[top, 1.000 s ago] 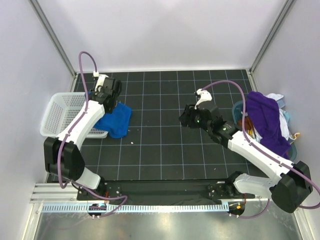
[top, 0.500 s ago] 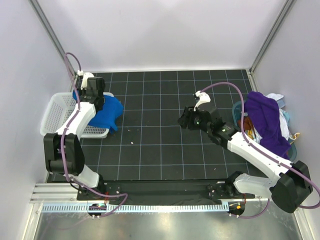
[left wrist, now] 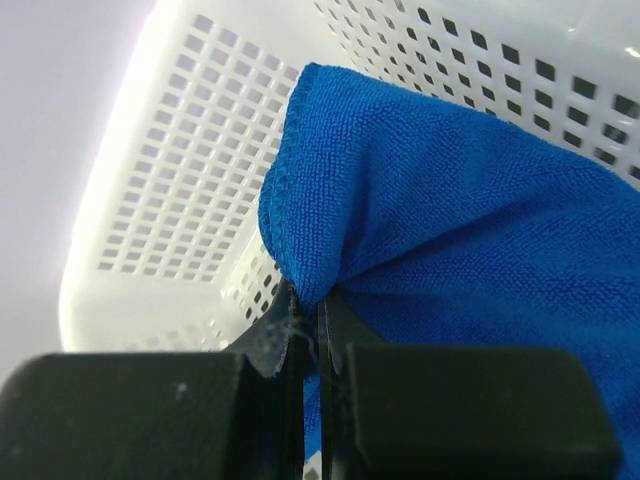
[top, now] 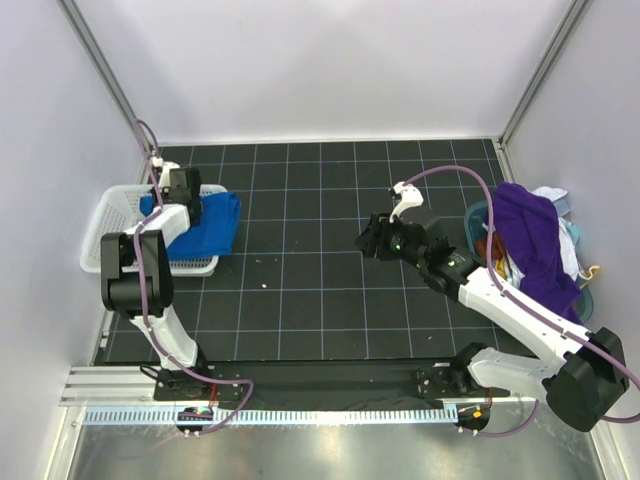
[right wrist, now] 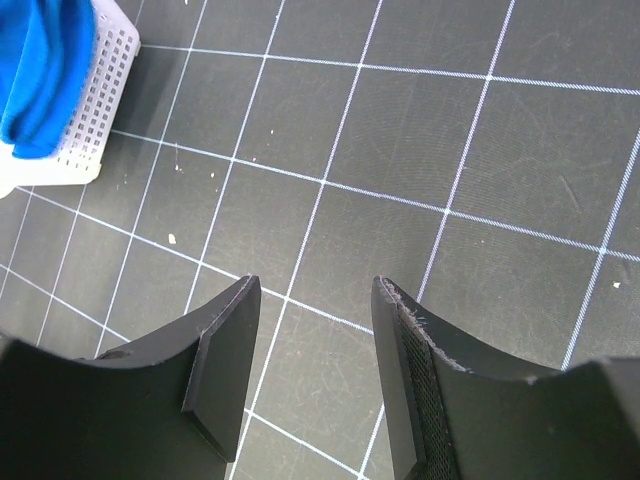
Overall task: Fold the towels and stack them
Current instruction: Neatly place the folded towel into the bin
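At the near edge of a black gridded table, two robot arms are bolted side by side during a towel-folding job. Toward mid-table, the right gripper hangs over the bare grid with its jaws standing apart and nothing between them. At the right edge of the table, a deep purple towel lies heaped over a teal tub, with a white towel showing just beside it on its right. On the left, a white perforated plastic basket sits against the side wall. A royal blue towel is draped across the basket's far right part, and its loose end spills over the right rim. Farther back, the left gripper hovers above the basket, its jaws pinched tight on a folded edge of the blue towel. The left wrist camera shows the cloth bunching where the fingers meet.
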